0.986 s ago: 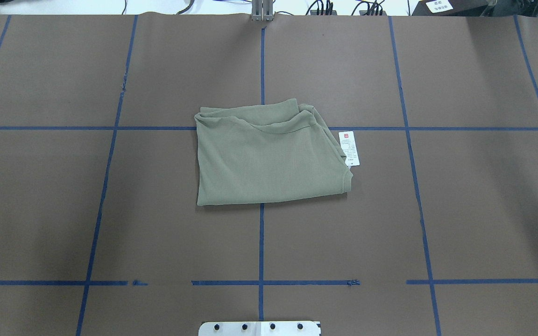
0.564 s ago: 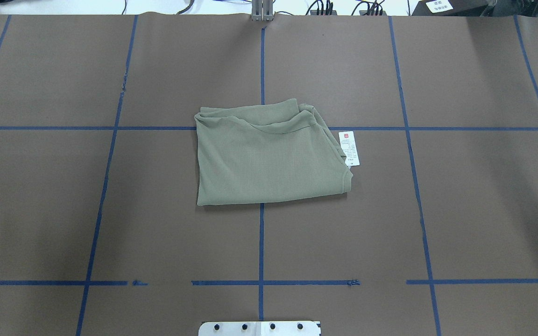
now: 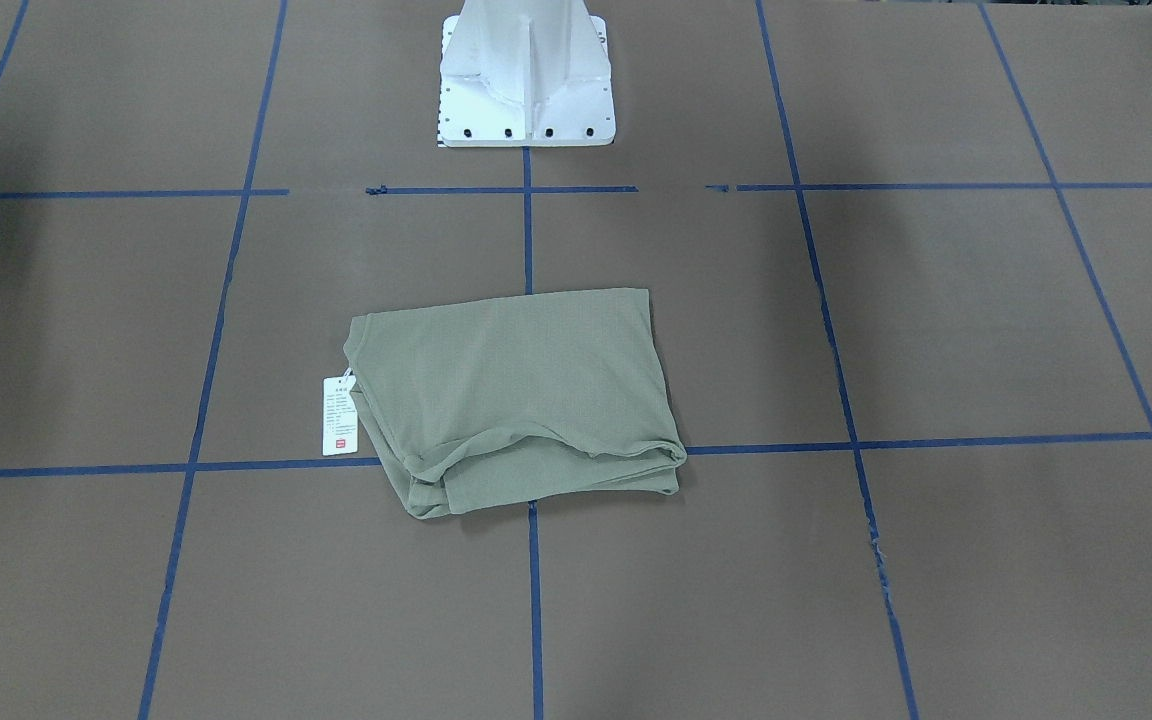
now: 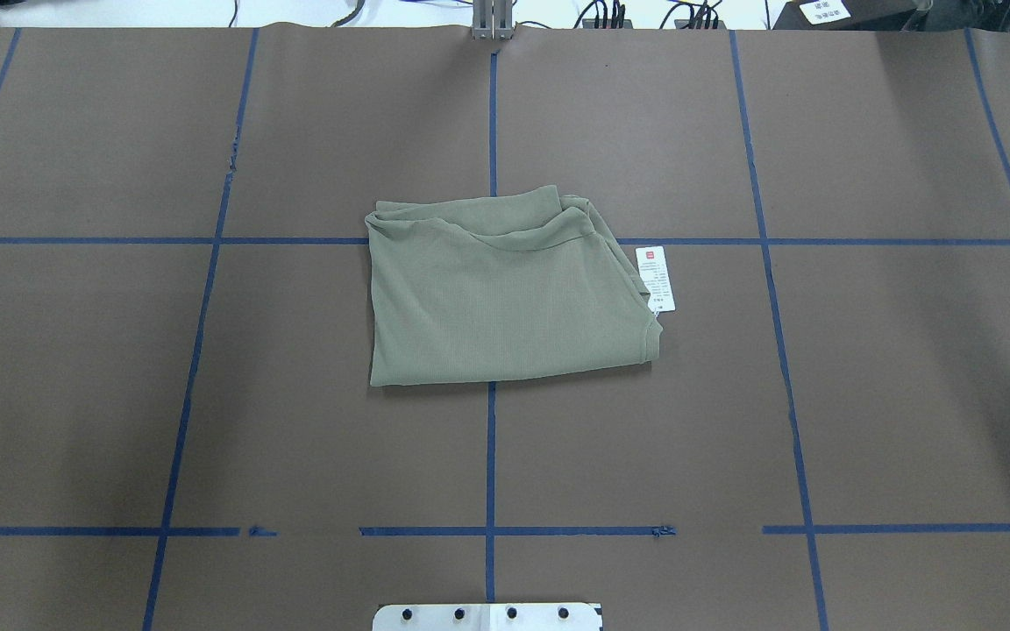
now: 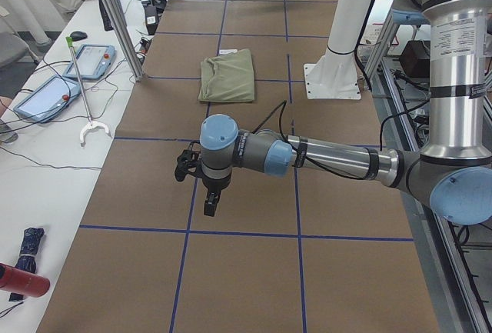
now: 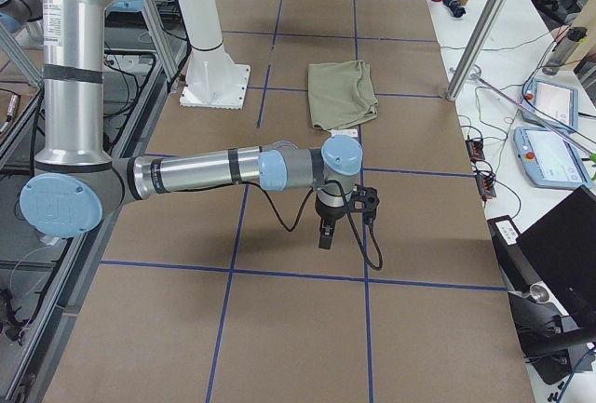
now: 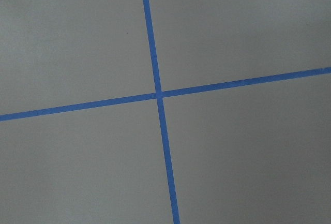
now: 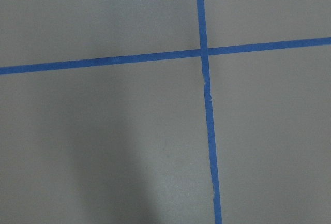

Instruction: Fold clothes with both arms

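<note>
Folded shirt (image 4: 505, 298) on the table (image 4: 821, 394)
Left claw (image 5: 209, 204) and right claw (image 6: 324, 235) hover well away (tag (image 4: 655, 279) beside shirt); wide or narrow, cannot tell.

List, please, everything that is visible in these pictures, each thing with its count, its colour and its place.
shirt: one, sage green, folded, at the table's middle
hang tag: one, white, flat beside the shirt on the robot's right
table cover: one, brown, over the whole table
tape lines: several, blue, a grid on the cover
pedestal base: one, white, at the robot's edge of the table
control tablets: two in each side view, grey with blue screens, on the white side bench
left arm: one, silver with light blue caps, over the table's left end
left gripper: one, black, pointing down, holding nothing
right arm: one, same colours, over the table's right end
right gripper: one, black, pointing down, holding nothing
</note>
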